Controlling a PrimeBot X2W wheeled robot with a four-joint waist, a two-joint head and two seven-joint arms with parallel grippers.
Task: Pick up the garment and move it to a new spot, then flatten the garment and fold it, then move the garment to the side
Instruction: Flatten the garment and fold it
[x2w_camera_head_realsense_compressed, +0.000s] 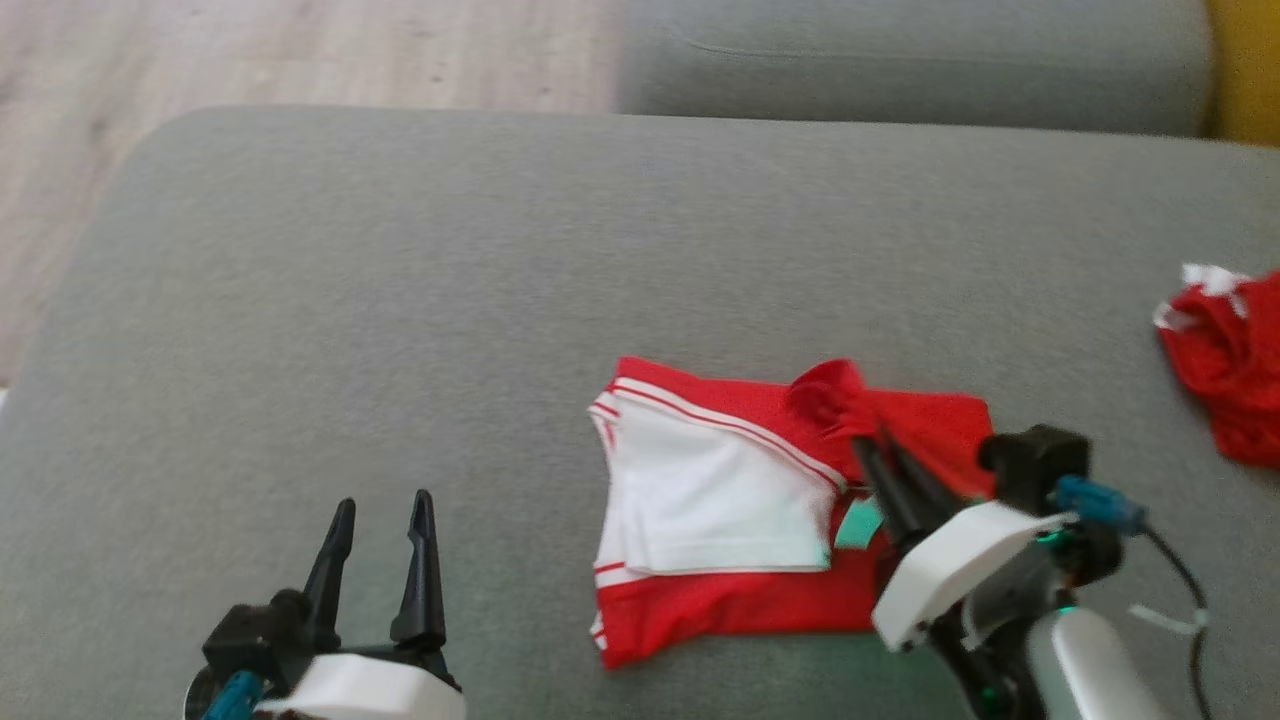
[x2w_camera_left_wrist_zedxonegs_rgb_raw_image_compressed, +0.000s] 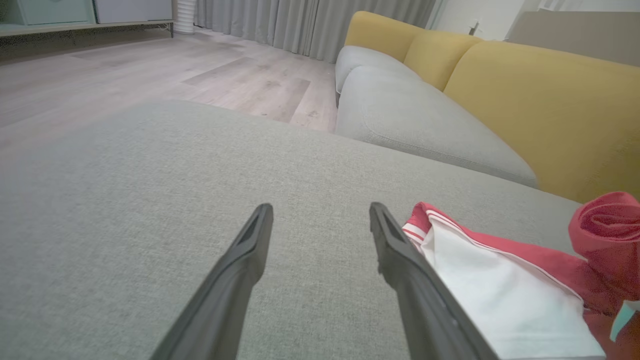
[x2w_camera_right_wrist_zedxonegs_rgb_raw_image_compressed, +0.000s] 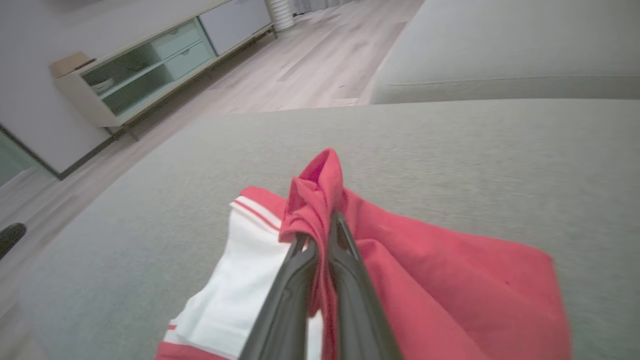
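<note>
Right wrist view: garment (x2w_camera_right_wrist_zedxonegs_rgb_raw_image_compressed: 425, 280) fold is clamped by the closed right claw (x2w_camera_right_wrist_zedxonegs_rgb_raw_image_compressed: 320, 225) for folding; left claw (x2w_camera_head_realsense_compressed: 382, 512) is spread empty beside it.

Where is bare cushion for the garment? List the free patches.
Bare cushion runs wide between the left end effector and the garment, and along the far edge. Crowded on the right: right end effector pinching the garment, another red cloth beyond.

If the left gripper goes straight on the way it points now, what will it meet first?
Most likely the bare grey cushion: the open left gripper points along it, with the garment off to its right, out of line. Whether it would touch or skim it is unclear.
</note>
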